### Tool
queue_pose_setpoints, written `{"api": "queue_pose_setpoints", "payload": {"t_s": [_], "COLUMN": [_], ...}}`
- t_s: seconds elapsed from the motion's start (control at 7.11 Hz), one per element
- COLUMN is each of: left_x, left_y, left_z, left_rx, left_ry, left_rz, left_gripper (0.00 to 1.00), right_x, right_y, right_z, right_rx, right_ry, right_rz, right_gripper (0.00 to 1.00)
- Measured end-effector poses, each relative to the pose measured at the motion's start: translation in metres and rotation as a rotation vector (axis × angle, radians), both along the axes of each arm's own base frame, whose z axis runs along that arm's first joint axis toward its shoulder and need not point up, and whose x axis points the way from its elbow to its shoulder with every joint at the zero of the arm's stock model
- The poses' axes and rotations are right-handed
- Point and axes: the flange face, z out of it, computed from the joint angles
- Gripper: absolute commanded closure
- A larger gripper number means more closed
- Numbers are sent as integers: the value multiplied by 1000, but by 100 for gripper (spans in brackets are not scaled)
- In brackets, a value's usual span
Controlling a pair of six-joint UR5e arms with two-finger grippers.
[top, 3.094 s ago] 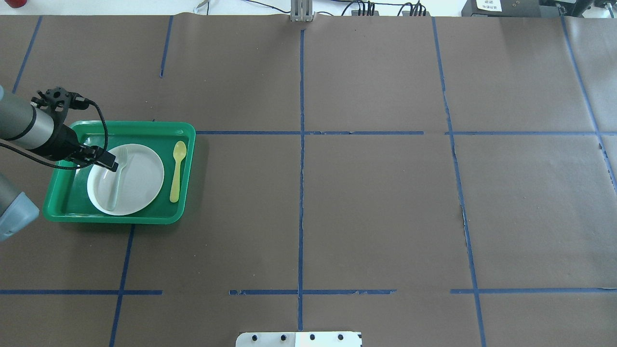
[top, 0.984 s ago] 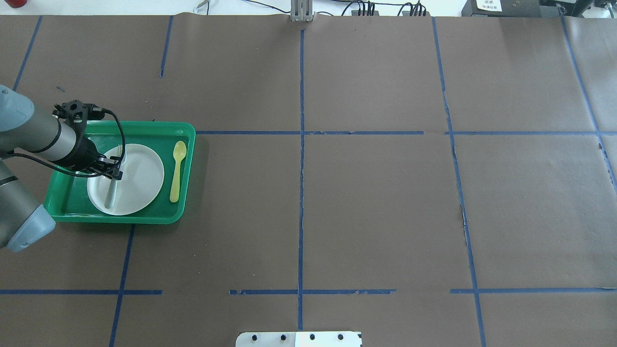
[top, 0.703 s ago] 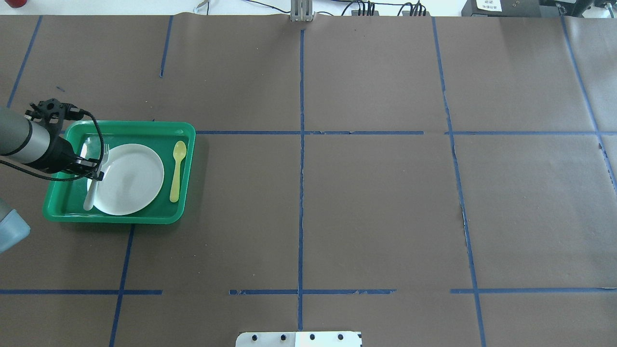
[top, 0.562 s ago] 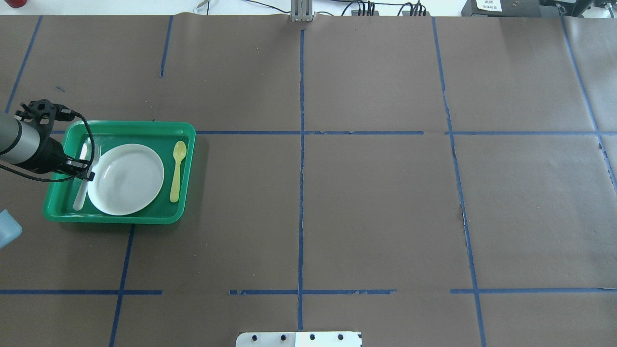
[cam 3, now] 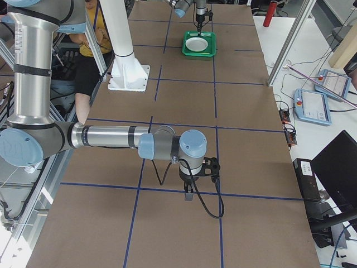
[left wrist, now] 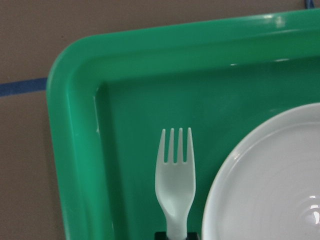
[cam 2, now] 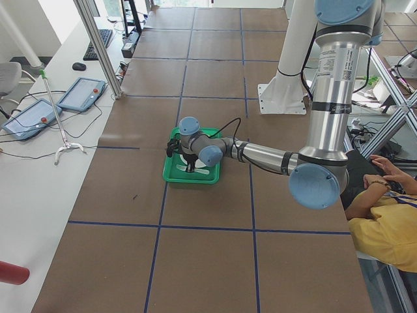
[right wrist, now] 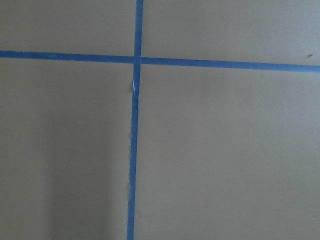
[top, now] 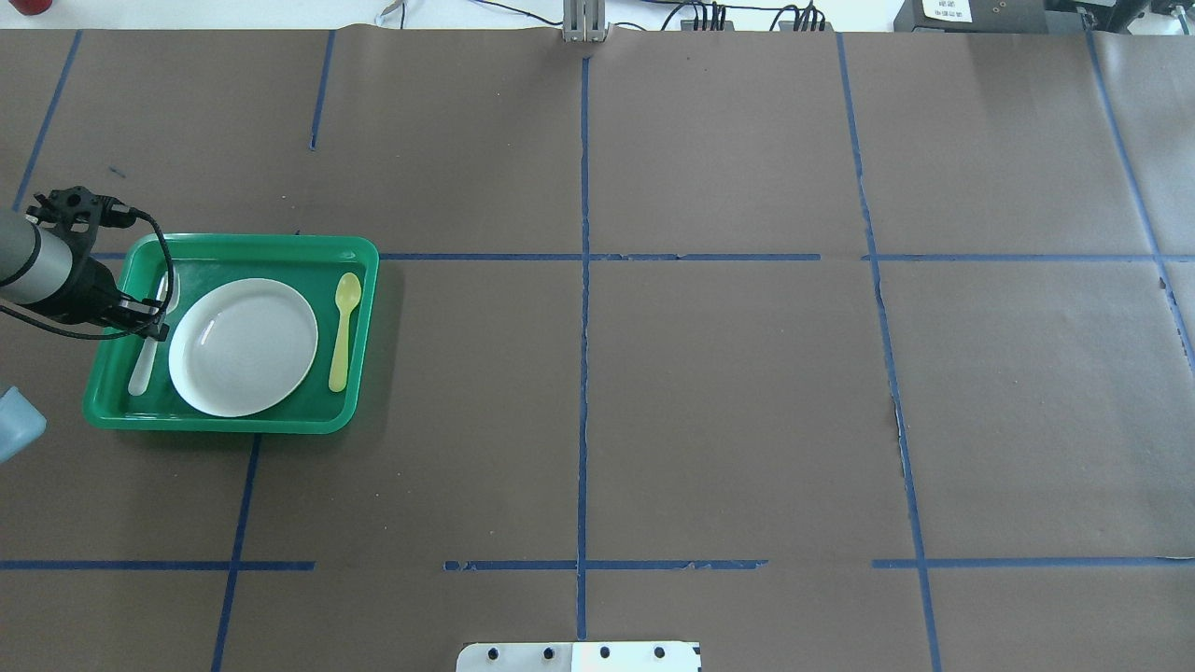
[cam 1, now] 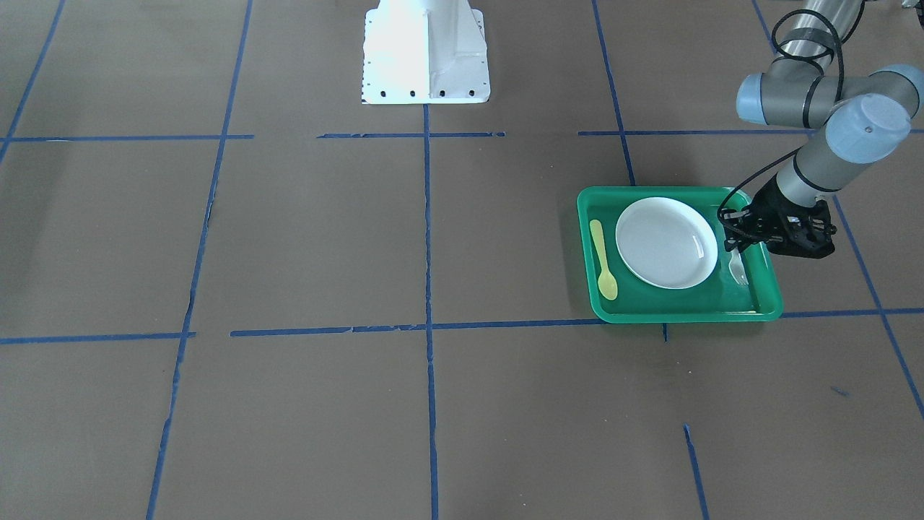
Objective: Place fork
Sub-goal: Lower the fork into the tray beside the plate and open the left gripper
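Fork (top: pixel 142 368): over the bare strip of the green tray (top: pixel 233 427), at 9 o'clock of the white plate (top: pixel 243 347) in the overhead view. Tines point to 12 o'clock and the handle to 6. It sits just beside the plate rim, not on it.

Left gripper (top: pixel 154 329): looks clenched on the fork's neck. In the wrist view, dark finger tips close in on the neck at the bottom edge. Can't tell whether the fork already rests on the tray floor.

Change: three seconds ago the fork lay across the plate. It has since been carried toward 9 o'clock and is now clear of the plate. Judgement: the placing is nearly done, with lowering, release and withdrawal left.

Yellow spoon (top: pixel 343 327): at 3 o'clock of the plate, unmoved.

Right gripper (cam 3: pixel 188 196): far down the table over bare paper, empty; whether open or closed can't be told.

Writing: white label (top: pixel 946 9) at the far edge, too small to read. No brands seen.
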Motion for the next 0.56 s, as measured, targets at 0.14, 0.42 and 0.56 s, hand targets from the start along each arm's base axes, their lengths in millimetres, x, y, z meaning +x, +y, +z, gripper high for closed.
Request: {"api": "queue_pose_setpoints", "payload": {"t_s": [0.14,0.42,0.56], "left_x": [-6,-4,-2], "left_y": [-10,-24,-27], "left_z": [-1,4,6], "left_rx": [-3,-34,-47], "left_ry": [1,-2,-3], "left_rz": [-20,-49,-58], "left_gripper": [100,100,100], "right_x": [0,0,0], "right_y": [0,0,0], "right_z": [0,0,0], "right_rx": [0,0,0], "right_ry": [0,1,0], "right_rz": [0,0,0], "right_gripper": [0,0,0]}}
